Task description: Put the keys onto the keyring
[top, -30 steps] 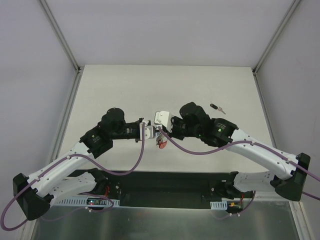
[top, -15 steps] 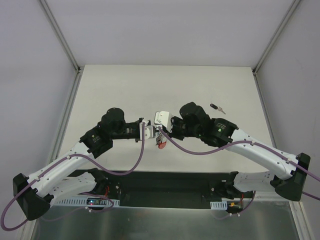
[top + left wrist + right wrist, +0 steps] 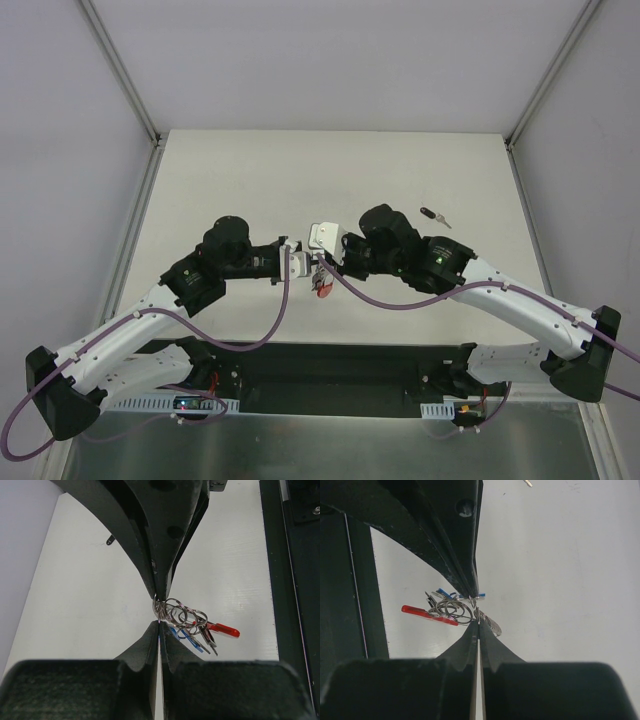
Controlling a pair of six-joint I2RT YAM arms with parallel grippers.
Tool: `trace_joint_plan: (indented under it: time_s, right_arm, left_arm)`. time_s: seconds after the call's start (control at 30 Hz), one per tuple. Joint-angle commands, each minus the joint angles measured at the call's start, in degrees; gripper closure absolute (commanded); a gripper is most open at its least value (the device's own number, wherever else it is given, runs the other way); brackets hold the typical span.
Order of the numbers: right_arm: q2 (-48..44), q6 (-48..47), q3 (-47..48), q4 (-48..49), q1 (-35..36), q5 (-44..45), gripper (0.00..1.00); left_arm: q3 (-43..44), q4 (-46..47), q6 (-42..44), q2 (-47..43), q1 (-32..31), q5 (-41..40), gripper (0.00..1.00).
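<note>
We pinch the keyring (image 3: pixel 176 613) with the left gripper (image 3: pixel 159 624) and the right gripper (image 3: pixel 478 625), both closed on it, probably to steady its ring.

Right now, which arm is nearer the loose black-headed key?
Right. The right arm sits close beside the key; the left arm is far left of it.

keyring (image 3: pixel 176 611) rings: silver metal, glossy, bright glints | one key's red head (image 3: pixel 223 629): plastic, smooth, shiny | keys (image 3: pixel 192 639): silver metal blades, blue plastic head | left gripper (image 3: pixel 159 628) fingers (image 3: pixel 140 650): black plastic, matt, fine-grained | table (image 3: pixel 85 595): off-white, smooth, matt, faint sheen | loose key (image 3: pixel 434 215) near far-right corner: black plastic head, metal shank
</note>
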Motion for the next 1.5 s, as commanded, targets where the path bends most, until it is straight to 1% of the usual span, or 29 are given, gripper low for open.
trace_joint_plan:
  time_s: [0.0,0.6,1.47]
  right_arm:
    - [-2.17,-0.44,2.0,2.81,-0.2,-0.74,0.99]
    - [-2.18,-1.06,1.74,2.72,-0.2,-1.7,0.99]
    - [-0.41,-0.97,1.74,3.07,-0.2,-0.47,0.99]
  left_arm:
    - [0.18,1.77,0.99,-0.55,-0.44,-0.47,1.0]
    - [0.18,1.77,0.82,-0.73,-0.44,-1.0,1.0]
    - [0.62,1.86,-0.15,-0.99,-0.53,1.99,1.0]
